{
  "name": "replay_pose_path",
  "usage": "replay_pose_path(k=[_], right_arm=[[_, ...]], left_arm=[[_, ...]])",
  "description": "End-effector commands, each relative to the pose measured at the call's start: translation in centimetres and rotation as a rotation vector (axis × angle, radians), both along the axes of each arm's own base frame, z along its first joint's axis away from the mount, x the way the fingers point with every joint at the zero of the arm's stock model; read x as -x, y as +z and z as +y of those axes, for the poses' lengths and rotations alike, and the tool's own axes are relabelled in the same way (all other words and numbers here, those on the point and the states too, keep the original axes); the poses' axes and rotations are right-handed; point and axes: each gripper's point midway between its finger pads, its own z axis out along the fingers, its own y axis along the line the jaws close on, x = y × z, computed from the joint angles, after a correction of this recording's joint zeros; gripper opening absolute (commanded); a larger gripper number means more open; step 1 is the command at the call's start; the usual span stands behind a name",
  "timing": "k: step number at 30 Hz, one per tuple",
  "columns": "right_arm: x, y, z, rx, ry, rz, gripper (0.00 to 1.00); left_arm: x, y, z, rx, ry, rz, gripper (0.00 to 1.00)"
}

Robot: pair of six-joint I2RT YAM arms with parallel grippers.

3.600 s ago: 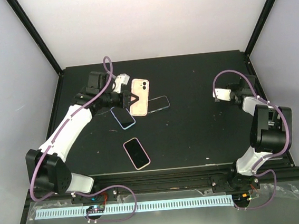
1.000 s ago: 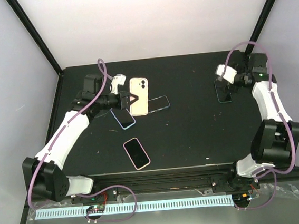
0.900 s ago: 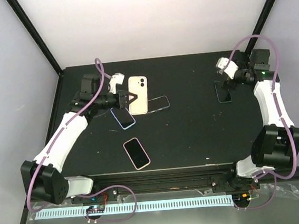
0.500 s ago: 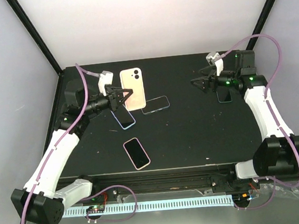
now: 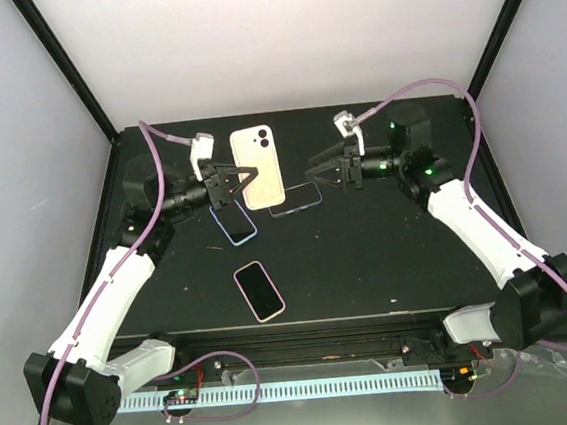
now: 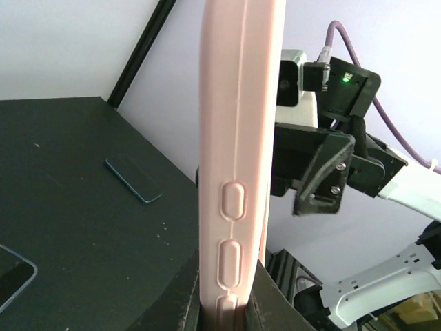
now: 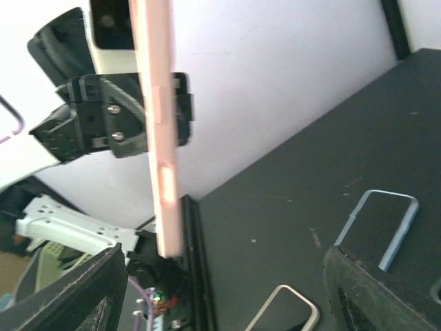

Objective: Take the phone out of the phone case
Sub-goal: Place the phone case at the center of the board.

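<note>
A pink phone case with no phone inside hangs above the table's back left, its open inside facing up. My left gripper is shut on its left edge. In the left wrist view the phone case stands edge-on, with the left gripper pinching it at the bottom. My right gripper is open just right of the case, pointing at it, apart from it. In the right wrist view the phone case hangs ahead of the right gripper, whose jaws stand wide and empty.
Three phones lie on the table: a blue-cased one below the held case, a lavender-cased one, and a pink-rimmed one nearer the front. A small dark phone lies far right.
The right arm has swung left from the table's right side to just beside the pink case, its jaws narrowing a little. The left gripper has raised the case off the table.
</note>
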Motion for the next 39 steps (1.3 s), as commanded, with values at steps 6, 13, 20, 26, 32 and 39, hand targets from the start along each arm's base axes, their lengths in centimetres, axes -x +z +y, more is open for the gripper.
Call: replay_pose_path(k=[6,13,20,26,32,39], right_arm=[[2.5,3.6,4.1,-0.086,0.078,-0.011,0.71],[2.0,3.4,5.5,-0.085,0.070,0.029,0.56],[1.5,3.4,6.9,-0.080,0.068,0.051,0.42],[1.4,3.2,6.4,-0.061,0.032,0.051,0.13],[1.3,1.5,4.5,-0.025,-0.030,0.071,0.01],[0.4,0.0,0.9,-0.010,-0.116,0.103,0.01]], left_arm=[[0.5,0.6,-1.2,0.058,-0.059,0.005,0.02],[0.7,-0.1,-1.3,0.053,-0.056,0.008,0.02],[0.7,-0.5,-1.4,0.049,-0.055,0.015,0.02],[0.4,-1.1,-1.3,0.036,-0.034,0.020,0.02],[0.0,-1.4,-1.3,0.021,-0.025,0.027,0.14],[-0.4,-1.9,-1.3,0.004,-0.013,0.026,0.76]])
